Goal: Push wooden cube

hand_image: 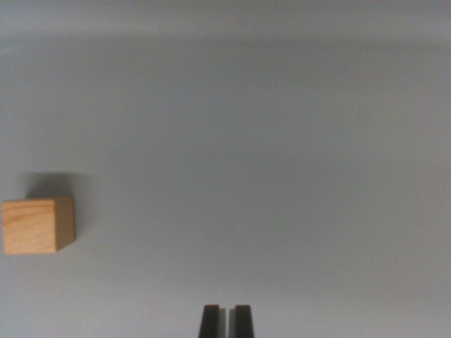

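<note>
the wooden cube sat at the far left edge of the wrist view, at about nine o'clock from the frame's centre, resting flat on the plain grey table with its shadow thrown up behind it toward twelve o'clock. the gripper showed only as two dark fingertips at six o'clock, bottom centre, standing close together with a thin pale sliver between them; they looked near-clenched and held nothing.

the relation that mattered was the bearing from the jaws to the cube: it lay at roughly ten o'clock from the fingertips, well apart, far more sideways than forward. nothing stood between the two; the table was bare across that whole stretch.

the cube had no long axis to speak of, its faces looking about equal. it sat nearly square to the view, with one broad face toward the camera and a narrower, darker side face showing on the side toward the gripper. that side face was, by my reading, the nearest one to meet.

the push had not yet begun, as there was no contact. i judged that the coming move called for a sideways travel toward nine o'clock, with the closed fingertips serving as a blunt pusher. an off-centre touch could spin the cube rather than slide it.
</note>
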Tool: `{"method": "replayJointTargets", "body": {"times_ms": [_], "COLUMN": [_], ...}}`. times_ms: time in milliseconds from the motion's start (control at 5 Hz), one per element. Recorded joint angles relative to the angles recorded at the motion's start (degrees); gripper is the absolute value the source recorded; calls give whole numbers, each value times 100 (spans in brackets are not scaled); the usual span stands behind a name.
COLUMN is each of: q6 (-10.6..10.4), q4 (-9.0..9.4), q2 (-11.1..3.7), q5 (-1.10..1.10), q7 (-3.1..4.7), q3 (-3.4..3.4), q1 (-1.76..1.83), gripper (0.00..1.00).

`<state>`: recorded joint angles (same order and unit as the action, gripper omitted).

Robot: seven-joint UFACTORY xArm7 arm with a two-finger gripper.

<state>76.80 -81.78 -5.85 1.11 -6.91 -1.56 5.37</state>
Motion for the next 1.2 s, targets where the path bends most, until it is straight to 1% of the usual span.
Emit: {"method": "replayJointTargets", "body": {"times_ms": [200,400,600,800,1000,1200], "q6": [-251,-251,-514,-514,-783,-783], "q4": [160,160,328,328,499,499], "q2": [-130,-130,-267,-267,-406,-406], "q5": [35,35,73,73,110,110], "q7": [-164,-164,-335,-335,-510,-510], "q3": [-66,-66,-134,-134,-204,-204], "q1": [89,89,181,181,276,276], "gripper": [0,0,0,0,0,0]}}
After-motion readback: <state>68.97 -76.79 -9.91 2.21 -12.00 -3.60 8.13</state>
